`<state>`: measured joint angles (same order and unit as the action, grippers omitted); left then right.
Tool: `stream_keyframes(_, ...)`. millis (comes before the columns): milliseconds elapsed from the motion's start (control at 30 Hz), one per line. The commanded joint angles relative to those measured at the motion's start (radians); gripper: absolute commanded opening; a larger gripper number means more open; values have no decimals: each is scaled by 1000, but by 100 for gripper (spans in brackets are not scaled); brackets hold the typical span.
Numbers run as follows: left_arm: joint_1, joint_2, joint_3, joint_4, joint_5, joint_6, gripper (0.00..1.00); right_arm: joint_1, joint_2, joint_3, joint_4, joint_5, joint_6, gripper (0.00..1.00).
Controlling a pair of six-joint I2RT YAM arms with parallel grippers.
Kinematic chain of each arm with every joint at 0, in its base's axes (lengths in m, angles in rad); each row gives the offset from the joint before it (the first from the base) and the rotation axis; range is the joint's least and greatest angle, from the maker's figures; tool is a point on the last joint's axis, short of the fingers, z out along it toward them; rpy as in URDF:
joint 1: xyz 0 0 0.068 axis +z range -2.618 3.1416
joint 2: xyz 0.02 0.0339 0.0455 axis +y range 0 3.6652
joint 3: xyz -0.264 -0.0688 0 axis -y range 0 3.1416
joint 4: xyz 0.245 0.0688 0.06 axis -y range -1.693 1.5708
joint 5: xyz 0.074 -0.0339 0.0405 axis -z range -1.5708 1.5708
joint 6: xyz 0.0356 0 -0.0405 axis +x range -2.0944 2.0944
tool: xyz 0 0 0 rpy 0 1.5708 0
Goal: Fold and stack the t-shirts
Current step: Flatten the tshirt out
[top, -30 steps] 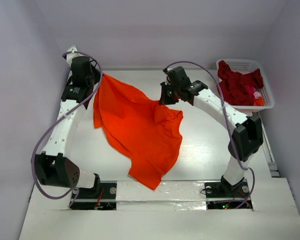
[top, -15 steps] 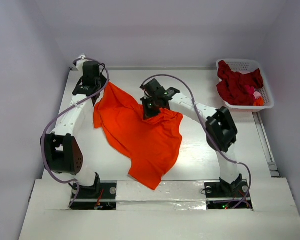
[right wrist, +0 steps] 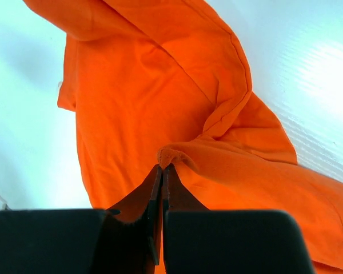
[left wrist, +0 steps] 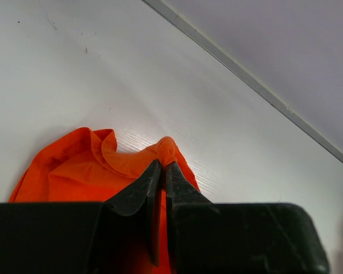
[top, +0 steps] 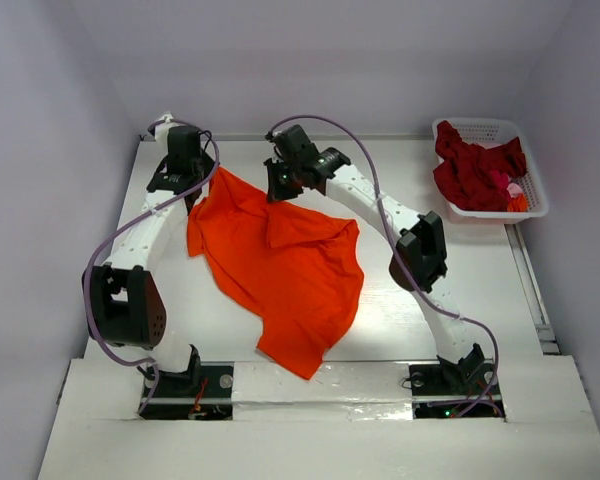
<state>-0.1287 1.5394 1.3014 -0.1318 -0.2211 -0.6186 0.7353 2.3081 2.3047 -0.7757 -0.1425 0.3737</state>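
Note:
The bright orange t-shirt [top: 280, 270] lies spread on the table, its lower part reaching the near edge. My left gripper [top: 202, 192] is shut on its far left corner; the pinched cloth [left wrist: 167, 149] bulges past the gripper [left wrist: 163, 165]. My right gripper [top: 276, 192] is shut on a fold of the same shirt [right wrist: 177, 114] at the far middle, its tips [right wrist: 162, 168] pinching a small bunched edge. Dark red t-shirts [top: 477, 172] are piled in the basket at the far right.
A white latticed plastic basket [top: 520, 205] stands at the far right corner. The back wall edge [left wrist: 246, 80] runs close behind the left gripper. Purple cables loop over both arms.
My right gripper has carried its pinched fold of the orange shirt left and towards the back, laying cloth over the shirt. The left gripper moved slightly right, then held.

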Motion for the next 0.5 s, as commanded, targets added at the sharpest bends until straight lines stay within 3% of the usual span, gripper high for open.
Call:
stream_keyframes(0, 6, -55, -13, 26, -7, 0, 0, -23, 39, 44, -8, -8, 16, 0)
stream_keyframes(167, 6, -70, -21, 23, -4, 0, 0, -24, 115, 84, -66, -22, -13, 0)
stream_keyframes(267, 6, -71, -11, 17, 0, -3, 0, -24, 105, 23, -48, -16, -24, 0)
stream_keyframes(333, 6, -71, -8, 15, 5, -4, 0, -24, 90, -50, -19, -20, -24, 7)
stream_keyframes(367, 6, -71, -4, 14, 9, -4, 0, -24, 82, -77, -13, -23, -25, 27)
stream_keyframes(467, 6, -68, 2, 11, 12, -4, 0, -24, 53, -105, -8, 1, -25, 68)
